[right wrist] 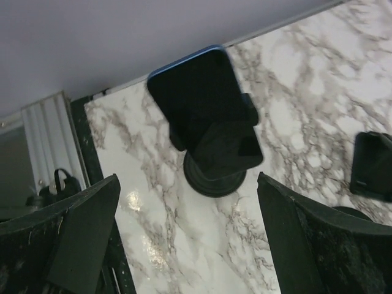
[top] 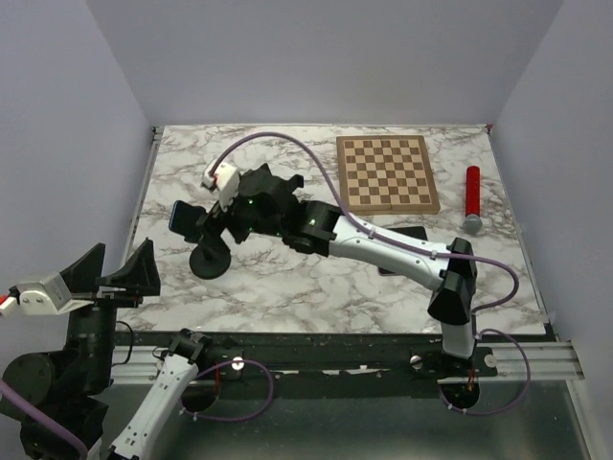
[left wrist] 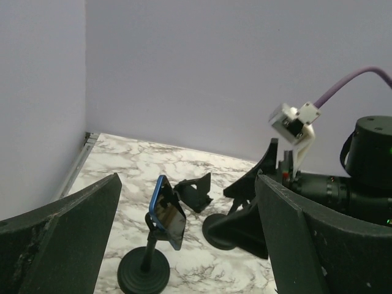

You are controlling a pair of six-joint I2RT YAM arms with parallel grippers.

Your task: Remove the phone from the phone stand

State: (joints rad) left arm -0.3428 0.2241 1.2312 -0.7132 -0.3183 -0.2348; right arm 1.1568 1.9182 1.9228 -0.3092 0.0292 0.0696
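Observation:
The phone (top: pixel 183 217), dark-screened in a blue case, sits clamped on a black stand with a round base (top: pixel 209 261) at the table's left. In the left wrist view the phone (left wrist: pixel 166 214) tilts atop the stand's pole (left wrist: pixel 147 257). In the right wrist view the phone (right wrist: pixel 205 101) and stand base (right wrist: pixel 214 177) lie ahead between the fingers. My right gripper (top: pixel 222 217) is open, right beside the phone, not touching it (right wrist: pixel 190 245). My left gripper (top: pixel 115 271) is open and empty at the near left edge (left wrist: pixel 190 257).
A wooden chessboard (top: pixel 388 172) lies at the back. A red microphone (top: pixel 472 198) lies right of it. A small black folding stand (left wrist: pixel 195 193) sits behind the phone. A flat black item (top: pixel 404 233) lies partly under the right arm. White walls enclose the table.

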